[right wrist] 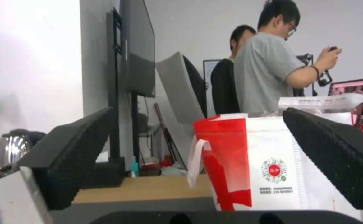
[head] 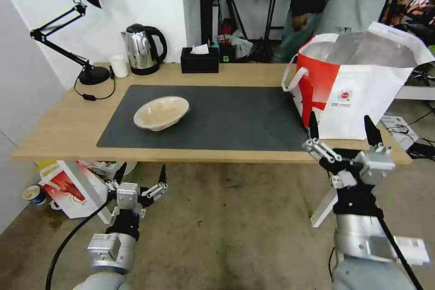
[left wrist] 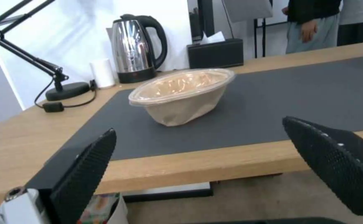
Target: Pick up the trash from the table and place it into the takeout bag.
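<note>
A shallow beige bowl sits on the dark grey mat of the light-wood table, left of centre. The white takeout bag with a red side panel stands open at the table's right end, its silvery lining showing. My left gripper is open in front of the table's front edge, near the bowl's side, holding nothing. My right gripper is open in front of the bag, well above the table edge, and holds nothing.
A steel kettle, a white cup, a black tissue box and a black desk lamp line the table's back edge. A red-and-white box and a paper cup lie on the floor at the left.
</note>
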Available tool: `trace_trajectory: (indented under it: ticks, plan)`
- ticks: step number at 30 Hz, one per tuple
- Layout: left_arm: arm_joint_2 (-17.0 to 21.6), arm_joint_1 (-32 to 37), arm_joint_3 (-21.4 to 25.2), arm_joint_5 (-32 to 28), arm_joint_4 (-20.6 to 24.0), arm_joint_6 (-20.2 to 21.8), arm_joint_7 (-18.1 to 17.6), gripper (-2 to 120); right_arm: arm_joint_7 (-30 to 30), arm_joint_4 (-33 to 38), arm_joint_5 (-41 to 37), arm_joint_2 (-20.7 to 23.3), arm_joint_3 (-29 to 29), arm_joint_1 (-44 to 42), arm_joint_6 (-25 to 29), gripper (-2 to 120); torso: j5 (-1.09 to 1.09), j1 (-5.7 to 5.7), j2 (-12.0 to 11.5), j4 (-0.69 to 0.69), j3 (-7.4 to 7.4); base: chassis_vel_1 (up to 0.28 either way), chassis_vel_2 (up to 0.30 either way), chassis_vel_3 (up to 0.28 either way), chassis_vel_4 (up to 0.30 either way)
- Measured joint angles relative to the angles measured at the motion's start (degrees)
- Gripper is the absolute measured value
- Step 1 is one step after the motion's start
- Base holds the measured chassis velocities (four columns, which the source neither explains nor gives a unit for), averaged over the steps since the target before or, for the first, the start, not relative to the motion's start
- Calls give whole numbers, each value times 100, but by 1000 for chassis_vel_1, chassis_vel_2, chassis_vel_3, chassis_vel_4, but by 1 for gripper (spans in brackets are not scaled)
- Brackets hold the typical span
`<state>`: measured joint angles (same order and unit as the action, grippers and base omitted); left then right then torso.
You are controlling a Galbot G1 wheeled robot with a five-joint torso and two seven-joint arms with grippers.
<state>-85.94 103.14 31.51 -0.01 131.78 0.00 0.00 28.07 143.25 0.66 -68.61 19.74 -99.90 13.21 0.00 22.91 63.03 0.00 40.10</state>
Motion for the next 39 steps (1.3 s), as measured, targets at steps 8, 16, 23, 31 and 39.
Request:
trace_trajectory:
  ticks: [8,16,23,31,39]
  plan:
    - [0,-1,0,0,0,0,0,100,1,-341,446,-165,-134,-530,858,100,0,0,0,0,0,0,0,0,0]
    - [0,0,0,0,0,0,0,100,7,-438,504,-144,-139,-581,1024,100,0,0,0,0,0,0,0,0,0]
    - [0,0,0,0,0,0,0,100,21,-503,656,-200,-251,-608,1160,100,0,1,0,0,0,0,0,0,0]
    - [0,0,0,0,0,0,0,100,36,-638,732,-225,-299,-680,1294,100,0,1,-1,0,0,0,0,0,0]
    - [0,0,0,0,0,0,0,100,53,-906,859,-236,-446,-734,1471,100,0,1,-1,0,0,0,0,0,0]
